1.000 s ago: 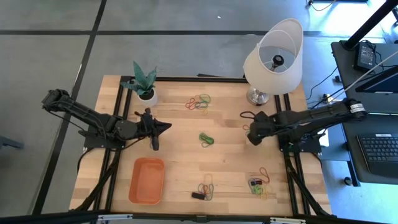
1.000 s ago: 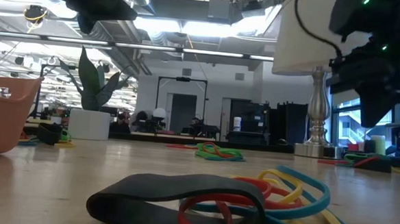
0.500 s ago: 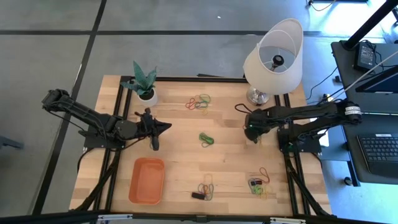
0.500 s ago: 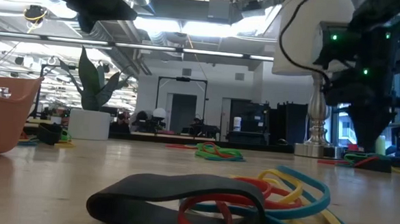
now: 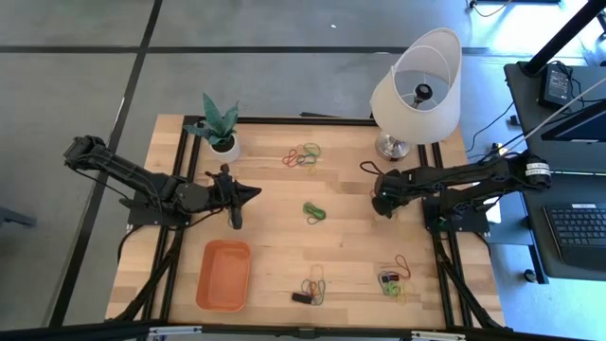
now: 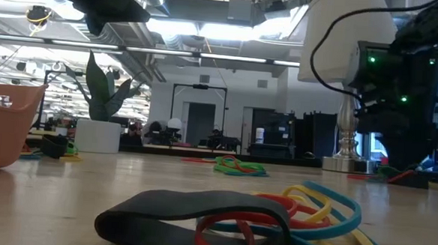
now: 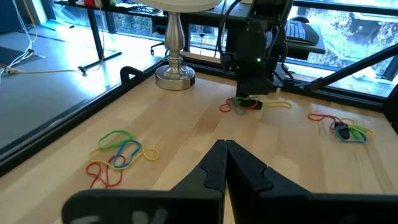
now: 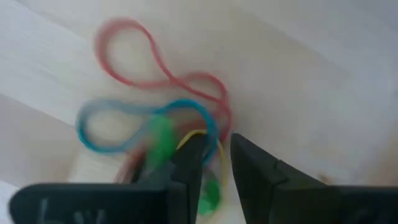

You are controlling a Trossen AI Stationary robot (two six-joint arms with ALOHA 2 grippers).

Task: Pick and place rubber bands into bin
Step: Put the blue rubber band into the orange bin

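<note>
Rubber bands lie in small heaps on the wooden table: one far [image 5: 304, 156], a green one in the middle [image 5: 314, 211], two near the front [image 5: 315, 285] [image 5: 398, 279]. The orange bin [image 5: 223, 275] sits front left. My right gripper [image 8: 216, 163] points down, narrowly open, over a red, blue, green and yellow heap [image 8: 155, 124] by the lamp base, also seen in the left wrist view [image 7: 249, 104]. A yellow strand [image 8: 200, 134] runs toward the gap between its fingers. My left gripper [image 7: 225, 149] hangs shut above the table's left half [image 5: 256, 193], holding nothing. My right gripper comes at the heap from above with its fingertips [image 8: 189, 152] on either side of the yellow strand. Whether they touch the bands or the table I cannot tell.
A white lamp [image 5: 417, 85] stands at the far right, close behind my right gripper. A potted plant [image 5: 220, 128] stands far left. A small black block [image 5: 301, 297] lies by the front heap. Bare wood lies between the heaps.
My right gripper has sunk toward the table onto the heap by the lamp base, shifting a little toward the table's left and turning at the wrist. My left arm has kept still.
</note>
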